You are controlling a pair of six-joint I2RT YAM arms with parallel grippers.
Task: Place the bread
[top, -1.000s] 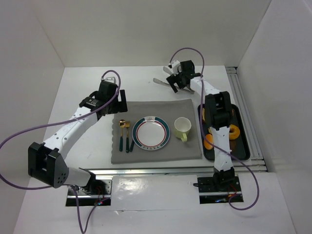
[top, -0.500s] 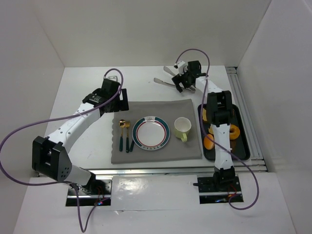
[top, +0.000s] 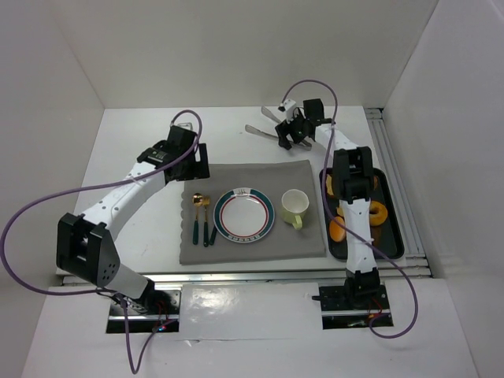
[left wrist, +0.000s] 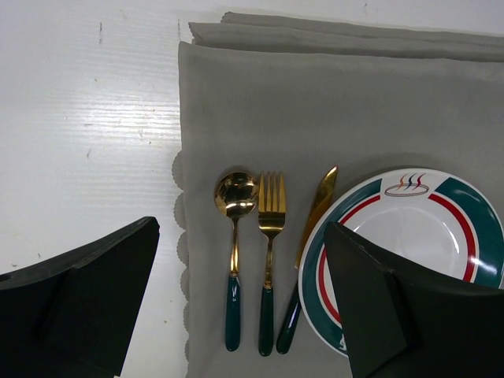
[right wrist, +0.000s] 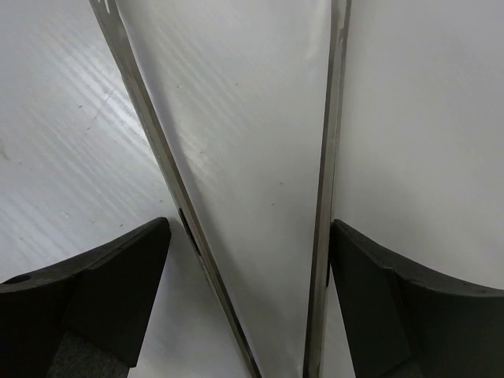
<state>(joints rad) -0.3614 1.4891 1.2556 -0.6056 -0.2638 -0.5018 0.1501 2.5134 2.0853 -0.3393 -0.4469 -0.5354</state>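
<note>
Resting in the black tray point(top: 395, 240), golden ring-shaped bread point(top: 379, 213).

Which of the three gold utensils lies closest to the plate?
The knife, rightmost of three, alongside the plate's rim; fork and spoon lie farther left.

A grey placemat point(top: 252, 177) lies flat on the white worktop point(top: 134, 157), its left edge scalloped. Near that edge a spoon point(left wrist: 232, 285), a fork point(left wrist: 268, 291) and a knife point(left wrist: 313, 220) lie side by side, gold with dark green handles. A pale yellow-green cup point(top: 294, 206) stands on the mat's right part.
</note>
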